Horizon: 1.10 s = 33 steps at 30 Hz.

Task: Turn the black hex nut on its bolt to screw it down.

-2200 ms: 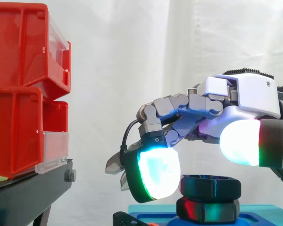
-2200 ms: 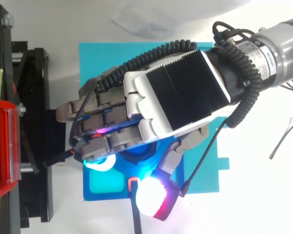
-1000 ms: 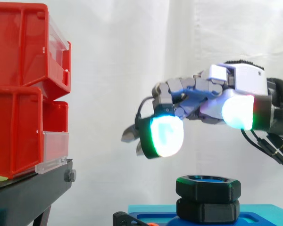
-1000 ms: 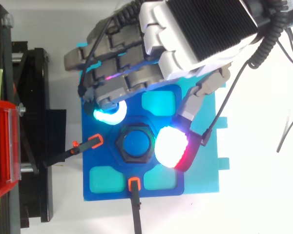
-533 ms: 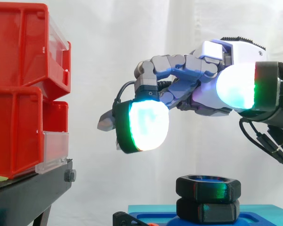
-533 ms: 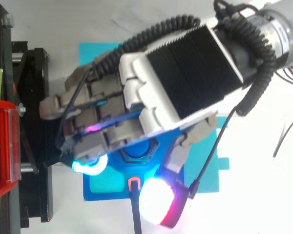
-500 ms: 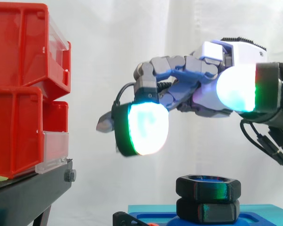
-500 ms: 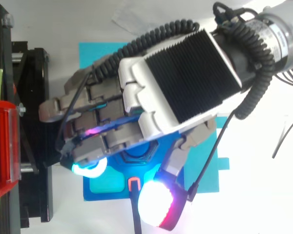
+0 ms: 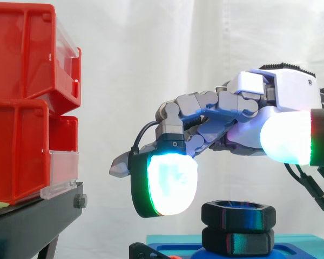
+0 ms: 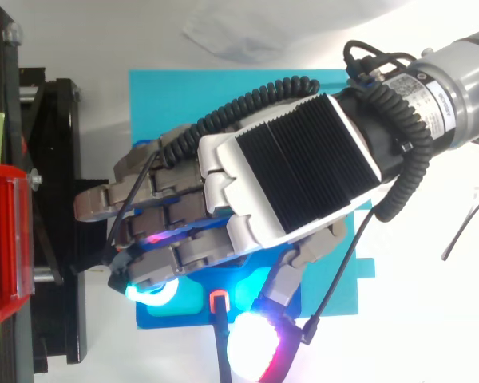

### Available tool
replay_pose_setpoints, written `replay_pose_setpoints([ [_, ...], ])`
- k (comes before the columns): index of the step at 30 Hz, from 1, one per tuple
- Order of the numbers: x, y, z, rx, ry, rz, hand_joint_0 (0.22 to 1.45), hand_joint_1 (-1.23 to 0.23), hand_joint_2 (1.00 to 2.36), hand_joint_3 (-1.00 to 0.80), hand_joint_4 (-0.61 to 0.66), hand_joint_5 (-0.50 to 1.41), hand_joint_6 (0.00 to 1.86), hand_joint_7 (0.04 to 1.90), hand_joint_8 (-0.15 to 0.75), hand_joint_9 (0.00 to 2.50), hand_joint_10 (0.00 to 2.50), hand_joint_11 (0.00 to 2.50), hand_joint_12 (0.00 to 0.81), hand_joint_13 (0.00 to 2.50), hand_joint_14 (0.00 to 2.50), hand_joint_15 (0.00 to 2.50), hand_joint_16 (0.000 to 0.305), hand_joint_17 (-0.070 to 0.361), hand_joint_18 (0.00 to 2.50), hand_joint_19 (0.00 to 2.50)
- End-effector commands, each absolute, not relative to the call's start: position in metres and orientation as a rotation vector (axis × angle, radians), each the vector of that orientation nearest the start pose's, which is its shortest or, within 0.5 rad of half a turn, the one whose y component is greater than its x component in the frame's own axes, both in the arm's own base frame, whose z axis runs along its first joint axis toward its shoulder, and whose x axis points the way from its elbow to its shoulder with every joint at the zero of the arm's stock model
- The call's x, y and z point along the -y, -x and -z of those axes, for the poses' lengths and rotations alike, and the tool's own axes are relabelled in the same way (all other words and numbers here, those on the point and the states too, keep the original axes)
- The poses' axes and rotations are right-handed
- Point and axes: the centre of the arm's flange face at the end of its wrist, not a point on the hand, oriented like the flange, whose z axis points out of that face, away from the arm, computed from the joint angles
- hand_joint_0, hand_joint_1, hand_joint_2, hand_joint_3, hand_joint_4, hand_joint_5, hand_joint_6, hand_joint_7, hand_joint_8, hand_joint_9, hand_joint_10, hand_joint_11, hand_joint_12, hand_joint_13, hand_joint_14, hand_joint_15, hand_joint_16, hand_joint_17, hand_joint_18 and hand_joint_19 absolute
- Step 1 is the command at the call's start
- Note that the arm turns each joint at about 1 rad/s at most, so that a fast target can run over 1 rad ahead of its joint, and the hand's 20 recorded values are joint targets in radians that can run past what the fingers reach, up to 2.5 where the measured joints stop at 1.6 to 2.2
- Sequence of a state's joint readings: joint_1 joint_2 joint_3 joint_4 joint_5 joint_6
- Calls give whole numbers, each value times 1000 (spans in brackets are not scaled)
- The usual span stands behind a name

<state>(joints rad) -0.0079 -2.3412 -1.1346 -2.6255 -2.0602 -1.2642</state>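
The black hex nut [image 9: 237,214] sits on top of a second black hex piece [image 9: 237,241], on a blue fixture [image 9: 297,248] low in the side view. My hand [image 9: 275,102] hovers just above and around the nut without touching it. Its fingers bend down, and one glowing white-green fingertip [image 9: 164,186] hangs left of the nut at about its height. The glowing thumb pad [image 9: 286,137] is up on the right, well apart from the fingers. From above, the hand [image 10: 295,175] hides the nut, and the blue fixture [image 10: 164,307] shows past the fingers.
Red bins [image 9: 21,102] on a black stand [image 9: 32,221] rise at the left, close to the fingertips. The fixture lies on a cyan mat [image 10: 184,96]. An orange-tipped black clip [image 10: 217,302] sticks out at the fixture's near edge. Thin loose wires [image 10: 463,227] lie at the right.
The hand, which had lifted off and swung back from the nut, has come back over it and sunk lower. Its fingertip now hangs beside the nut; the nut has not moved.
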Motion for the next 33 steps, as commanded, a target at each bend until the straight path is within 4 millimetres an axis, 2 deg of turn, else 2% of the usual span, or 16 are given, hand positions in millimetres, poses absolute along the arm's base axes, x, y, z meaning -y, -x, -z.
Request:
replay_pose_setpoints([
  [1,92,-769,-256,-1433,190,-586,408,-392,1000,-500,328,-105,503,1143,303,654,10,274,416,359,0,8,70,158,442,408],
  [8,94,-767,-252,-1440,192,-580,393,-561,1000,-500,334,-141,503,1045,298,612,9,277,422,340,0,0,72,161,449,395],
  [22,105,-764,-250,-1447,190,-580,402,-698,1000,-500,342,-152,503,1022,289,606,9,281,413,371,0,0,68,154,494,374],
  [27,108,-763,-250,-1449,191,-580,398,-601,1000,-500,343,-148,503,1026,293,613,10,287,416,379,0,0,69,154,506,389],
  [33,110,-763,-250,-1448,197,-576,395,-563,1000,-500,350,-143,503,1026,301,625,9,290,419,392,0,0,69,156,519,389],
])
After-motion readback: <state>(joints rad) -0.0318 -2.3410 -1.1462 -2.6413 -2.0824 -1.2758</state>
